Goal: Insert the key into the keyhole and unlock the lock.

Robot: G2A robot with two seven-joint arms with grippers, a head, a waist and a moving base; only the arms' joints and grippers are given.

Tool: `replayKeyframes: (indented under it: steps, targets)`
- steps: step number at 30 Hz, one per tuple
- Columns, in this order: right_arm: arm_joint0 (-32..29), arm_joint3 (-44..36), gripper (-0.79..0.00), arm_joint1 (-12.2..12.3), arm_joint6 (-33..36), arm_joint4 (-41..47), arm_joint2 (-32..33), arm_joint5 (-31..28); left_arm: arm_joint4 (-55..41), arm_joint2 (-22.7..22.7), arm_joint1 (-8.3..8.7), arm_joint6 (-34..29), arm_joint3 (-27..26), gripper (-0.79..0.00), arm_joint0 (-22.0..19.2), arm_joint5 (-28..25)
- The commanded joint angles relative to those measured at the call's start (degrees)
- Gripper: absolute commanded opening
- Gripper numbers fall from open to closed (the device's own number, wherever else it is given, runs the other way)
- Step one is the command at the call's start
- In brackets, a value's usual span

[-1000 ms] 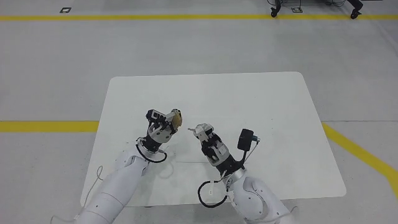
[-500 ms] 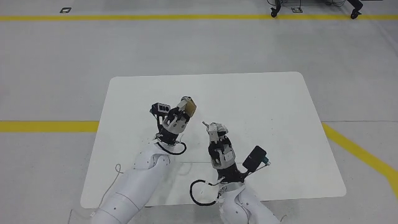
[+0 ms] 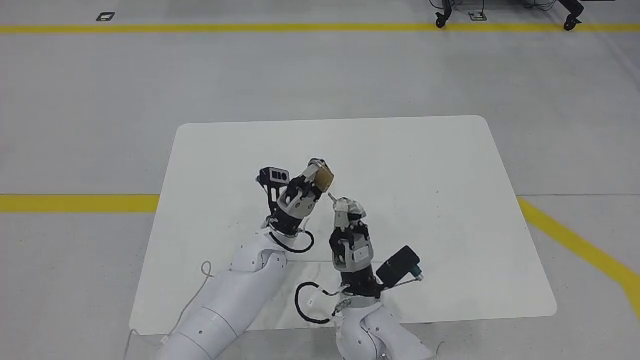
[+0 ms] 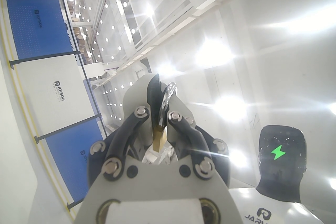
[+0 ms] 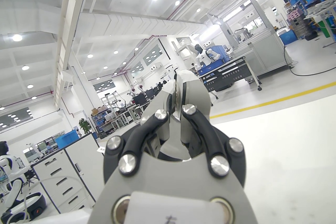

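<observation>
A: Top view, and both arms are up close together over the middle of the white table (image 3: 430, 150). The left gripper (image 3: 316, 182) carries the brass lock (image 3: 323, 174) right at its tip.

B: How good is that grasp?

A: Firm, going by the left wrist view. Both fingers (image 4: 153, 93) are clamped on the lock from either side. The brass body sits down between them and a silver part pokes out past the fingertips. I can't make out the keyhole from here.

B: And the right gripper (image 3: 341, 210)?

A: Just beside the lock in the top view, on the side nearer the robot. They're very close, but they don't touch. In the right wrist view its fingers (image 5: 193, 88) are pinched tight on a thin strip of metal. That's the key (image 5: 178, 100), gripped flat between the pads with only its edge showing.

B: So where does the key's tip stand against the lock?

A: Just short of the lock's lower side, pointing at it, as seen from above. Lock and key are both held in the air above the table. Beyond the table's far edge a yellow line (image 3: 300, 28) runs across the floor.
</observation>
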Motion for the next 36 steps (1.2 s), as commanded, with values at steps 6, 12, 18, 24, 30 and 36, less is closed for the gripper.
replayKeyframes:
  steps: [6, 12, 18, 24, 30, 36]
  targets:
    - [0.20, 0.54, -0.785, -0.67, 0.40, -0.41, 0.56, 1.71, 0.56, -1.13, -0.44, -1.22, 0.33, -0.785, 0.26, 0.50]
    - [0.16, 0.62, -0.785, -1.07, 2.67, -0.97, 0.79, 1.72, 2.32, -1.97, -0.74, -1.35, 0.51, -0.785, 0.50, 0.65]
    - [0.24, 0.71, -0.785, -1.56, 4.36, -1.08, 1.16, 2.80, 3.09, -2.76, -1.00, -1.97, -0.07, -0.785, 1.14, 1.05]
    - [-0.29, 0.27, -0.785, -1.95, 2.58, -1.99, 1.57, 2.58, 2.76, -4.25, -1.13, -2.53, -0.29, -0.785, 1.57, 1.34]
    - [-0.61, 0.29, -0.785, -2.32, 2.79, -1.50, 2.49, 2.94, 3.08, -5.14, -1.35, -3.39, -0.30, -0.785, 1.70, 1.93]
    - [-0.53, 0.60, -0.785, -2.70, 3.66, -2.48, 2.57, 3.03, 4.02, -5.54, -1.67, -3.57, -0.08, -0.785, 1.59, 2.67]
